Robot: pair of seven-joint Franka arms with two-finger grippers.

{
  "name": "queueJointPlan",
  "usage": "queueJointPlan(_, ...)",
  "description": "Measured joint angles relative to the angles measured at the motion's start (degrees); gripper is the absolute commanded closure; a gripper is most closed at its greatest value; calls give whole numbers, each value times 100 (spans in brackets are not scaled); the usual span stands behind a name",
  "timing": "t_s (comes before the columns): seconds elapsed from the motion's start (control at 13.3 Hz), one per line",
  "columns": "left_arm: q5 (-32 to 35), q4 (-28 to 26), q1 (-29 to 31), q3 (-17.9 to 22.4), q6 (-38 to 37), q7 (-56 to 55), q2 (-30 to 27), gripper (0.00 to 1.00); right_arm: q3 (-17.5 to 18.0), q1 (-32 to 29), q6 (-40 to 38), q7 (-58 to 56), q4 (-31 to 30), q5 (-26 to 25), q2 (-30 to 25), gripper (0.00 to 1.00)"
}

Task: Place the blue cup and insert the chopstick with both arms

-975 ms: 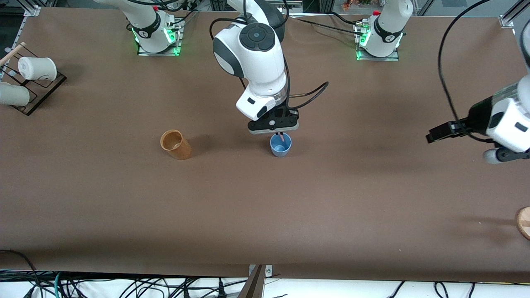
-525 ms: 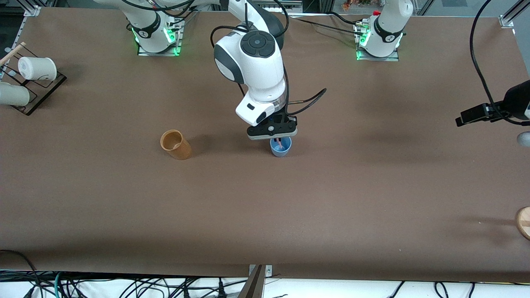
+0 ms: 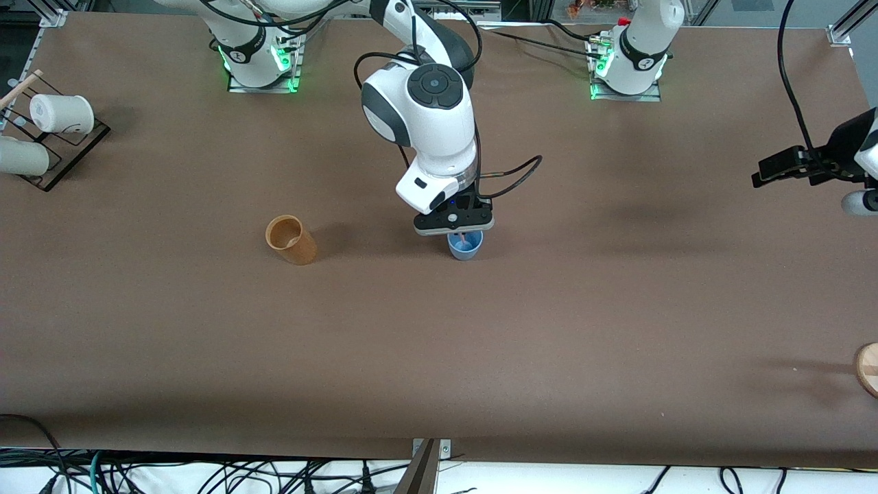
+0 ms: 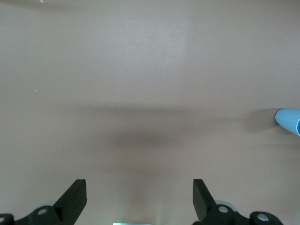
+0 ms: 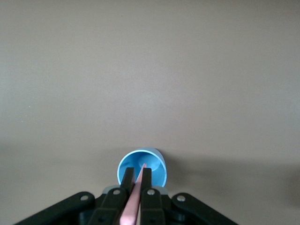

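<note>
Brown matting covers the table point(image 3: 439, 357) where we see the blue cup point(image 3: 465, 245) standing upright near the middle, well apart from an orange-brown cup point(image 3: 291, 239) toward the right arm's end. Directly over it, the right gripper point(image 5: 136, 186) pinches the pink chopstick point(image 5: 133, 199), tip inside the rim. Our left gripper point(image 4: 139, 197) waits spread wide over bare matting.
</note>
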Motion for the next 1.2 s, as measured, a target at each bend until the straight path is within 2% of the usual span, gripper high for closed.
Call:
queueJointPlan(0.45, 11, -208, -210, -24, 157, 116, -125, 0, -121, -138, -525, -1, 51, -1, -77, 0)
queueJointPlan(0.67, 12, -229, -232, -49, 185, 125, -125, 0, -233, -542, -775, -171, 92, 27, -243, 0)
queueJointPlan(0.9, 12, -237, -218, -47, 189, 125, -121, 0, -250, -1391, -1139, -1222, 103, 744, -528, 0)
queueJointPlan(1.2, 12, -253, -200, -36, 191, 136, -103, 0, -568, -1921, -2072, -2253, -57, 971, -945, 0)
